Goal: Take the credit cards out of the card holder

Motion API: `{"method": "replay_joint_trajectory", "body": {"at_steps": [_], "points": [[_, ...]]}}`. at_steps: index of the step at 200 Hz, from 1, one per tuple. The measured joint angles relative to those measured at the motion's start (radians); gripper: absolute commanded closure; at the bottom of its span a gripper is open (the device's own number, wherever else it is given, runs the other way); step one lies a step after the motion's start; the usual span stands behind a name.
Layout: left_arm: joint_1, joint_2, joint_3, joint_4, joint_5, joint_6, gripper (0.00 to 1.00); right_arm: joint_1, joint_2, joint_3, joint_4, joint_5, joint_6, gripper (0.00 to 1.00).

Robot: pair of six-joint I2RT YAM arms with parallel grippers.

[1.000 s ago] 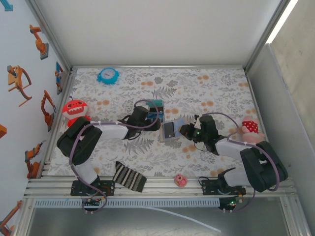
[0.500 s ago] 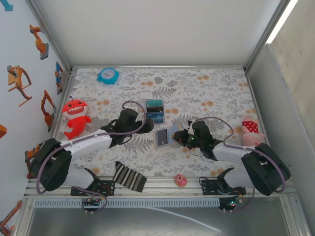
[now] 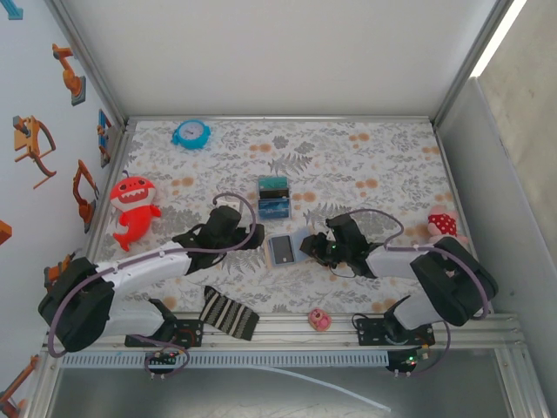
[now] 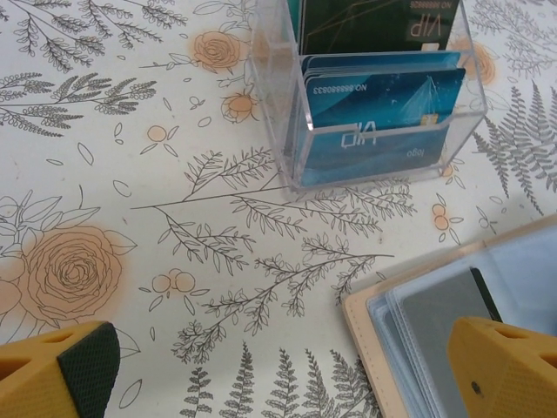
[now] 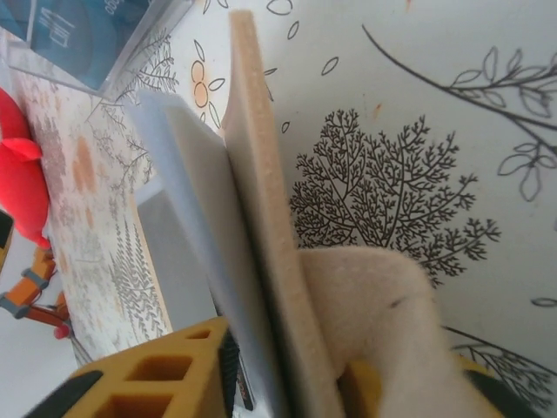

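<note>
The tan folding card holder with pale blue inner panels (image 3: 283, 250) lies on the floral-printed table cover (image 3: 365, 157), near the front edge and between the two grippers. In the left wrist view the card holder (image 4: 435, 322) is open, and a grey card (image 4: 435, 309) shows under its clear sleeves.

Left gripper (image 3: 252, 239): we see its jaws spread wide and holding nothing. In its own camera the left gripper (image 4: 278, 374) hangs over the table, with one yellow finger (image 4: 509, 366) above the open holder.

Right gripper (image 3: 306, 246): it meets the holder's right edge. In the right wrist view the holder's tan cover (image 5: 261, 218) stands on edge between the yellow fingers (image 5: 157, 387) of the right gripper (image 5: 287, 383), which are partly apart. We cannot tell whether they press on it.

A clear plastic card box (image 3: 273, 198) holding blue and green cards stands just beyond the holder. A red plush toy (image 3: 132, 209) lies at the far left.
</note>
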Motion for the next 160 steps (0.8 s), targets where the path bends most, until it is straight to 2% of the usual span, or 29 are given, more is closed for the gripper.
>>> {"method": "replay_joint_trajectory", "body": {"at_steps": [25, 44, 53, 79, 91, 107, 160], "points": [[-0.03, -0.01, 0.0, -0.002, -0.048, 0.023, 0.03, -0.002, -0.126, 0.09, -0.267, 0.089, -0.088, 0.43], [-0.065, -0.01, 0.0, -0.014, -0.101, 0.036, 0.03, -0.007, -0.223, 0.183, -0.48, 0.181, -0.168, 0.43], [-0.084, -0.01, 0.0, -0.022, -0.125, 0.04, 0.03, -0.01, -0.264, 0.225, -0.566, 0.227, -0.201, 0.46], [-0.126, 0.017, 0.0, -0.024, -0.172, 0.04, 0.03, -0.014, -0.352, 0.296, -0.721, 0.314, -0.276, 0.66], [-0.138, 0.037, 0.0, -0.023, -0.182, 0.038, 0.03, -0.015, -0.36, 0.305, -0.745, 0.319, -0.304, 0.73], [-0.151, 0.066, 0.0, -0.019, -0.185, 0.027, 0.03, -0.015, -0.338, 0.305, -0.751, 0.299, -0.315, 0.78], [-0.158, 0.174, 0.003, 0.019, -0.151, -0.004, 0.03, 0.002, -0.165, 0.288, -0.6, 0.153, -0.314, 0.8]]}}
